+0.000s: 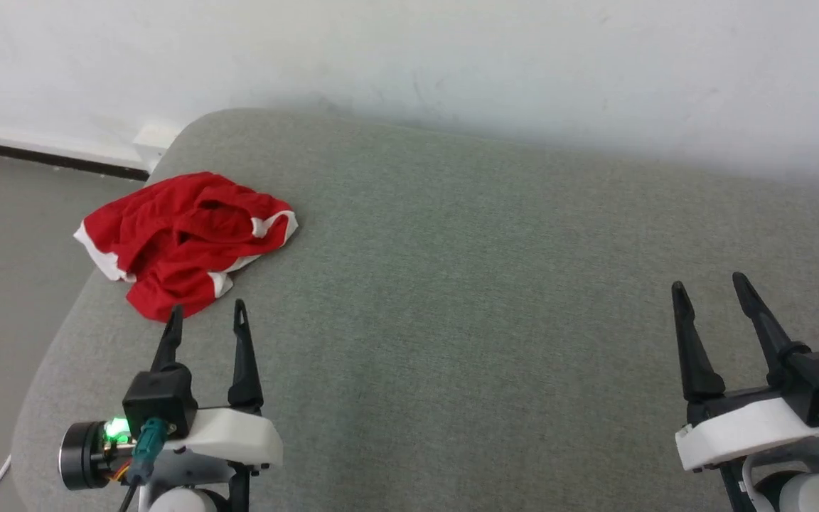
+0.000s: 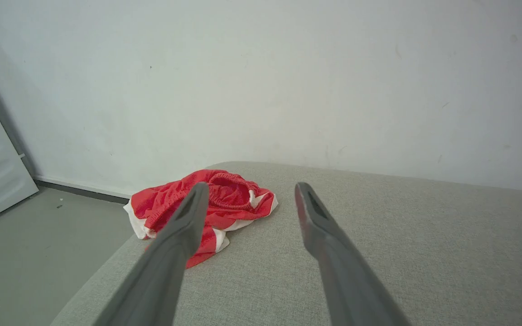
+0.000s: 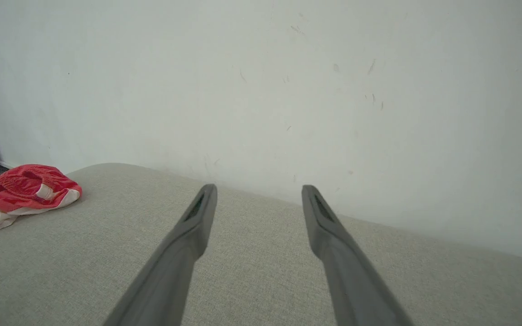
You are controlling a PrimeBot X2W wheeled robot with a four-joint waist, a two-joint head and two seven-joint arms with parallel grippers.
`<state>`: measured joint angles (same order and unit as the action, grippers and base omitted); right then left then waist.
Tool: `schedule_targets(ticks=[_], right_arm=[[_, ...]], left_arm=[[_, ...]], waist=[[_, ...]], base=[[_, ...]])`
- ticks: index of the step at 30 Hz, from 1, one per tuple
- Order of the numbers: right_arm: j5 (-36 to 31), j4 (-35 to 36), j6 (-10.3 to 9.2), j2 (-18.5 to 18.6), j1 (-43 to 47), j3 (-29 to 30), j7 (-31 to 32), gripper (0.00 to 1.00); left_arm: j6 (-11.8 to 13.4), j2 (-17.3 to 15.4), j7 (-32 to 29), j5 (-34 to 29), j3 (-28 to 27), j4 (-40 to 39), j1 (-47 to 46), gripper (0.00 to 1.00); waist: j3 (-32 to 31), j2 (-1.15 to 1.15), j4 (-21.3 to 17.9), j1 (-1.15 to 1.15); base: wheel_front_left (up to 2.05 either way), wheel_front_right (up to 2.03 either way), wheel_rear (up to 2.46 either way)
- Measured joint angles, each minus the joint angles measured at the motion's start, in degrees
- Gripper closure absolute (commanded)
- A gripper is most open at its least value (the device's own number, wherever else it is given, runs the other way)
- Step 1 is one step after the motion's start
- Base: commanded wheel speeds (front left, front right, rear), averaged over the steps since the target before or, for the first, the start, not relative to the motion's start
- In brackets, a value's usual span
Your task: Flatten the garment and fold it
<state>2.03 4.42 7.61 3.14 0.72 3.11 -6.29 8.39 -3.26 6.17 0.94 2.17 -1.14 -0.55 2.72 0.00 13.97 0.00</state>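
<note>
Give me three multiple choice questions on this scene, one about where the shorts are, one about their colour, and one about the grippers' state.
1. Where do the shorts lie on the grey cushion?
A) its middle
B) its near right edge
C) its far left corner

2. What colour are the shorts?
A) blue and yellow
B) red with white trim
C) plain black

3. How are the left gripper and right gripper?
A) both open, empty
B) both shut on the shorts
C) left shut, right open

Answers: C, the heap sits by the far left corner; B, red cloth with white edges; A, each pair of fingers stands apart, holding nothing.
</note>
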Motion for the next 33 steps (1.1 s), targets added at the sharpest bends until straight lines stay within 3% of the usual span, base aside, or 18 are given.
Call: schedule_targets(ticks=[21,29,33], right_arm=[[-0.1,2.4,0.01,0.0,0.3,1.1,-2.6,0.0],[-2.1,4.4,0.01,-0.1,-0.9,0.9,-3.6,0.0],[-3.6,5.4,0.0,-0.1,-2.5,0.6,-4.0,0.0]], left_arm=[[2.1,0.1,2.7,1.7,-2.3,0.4,-3.8,0.0],[-0.9,-2.3,3.8,2.6,-6.2,7.0,-14.7,0.0],[-3.9,-4.4,4.2,4.4,-7.1,14.6,-22.1,0.0]], waist=[[2.7,0.0,6.8,0.0],[6.1,0.0,8.2,0.0],[8.7,0.0,8.3,0.0]], base=[[0.0,0.0,0.0],[0.0,0.0,0.0],[0.0,0.0,0.0]])
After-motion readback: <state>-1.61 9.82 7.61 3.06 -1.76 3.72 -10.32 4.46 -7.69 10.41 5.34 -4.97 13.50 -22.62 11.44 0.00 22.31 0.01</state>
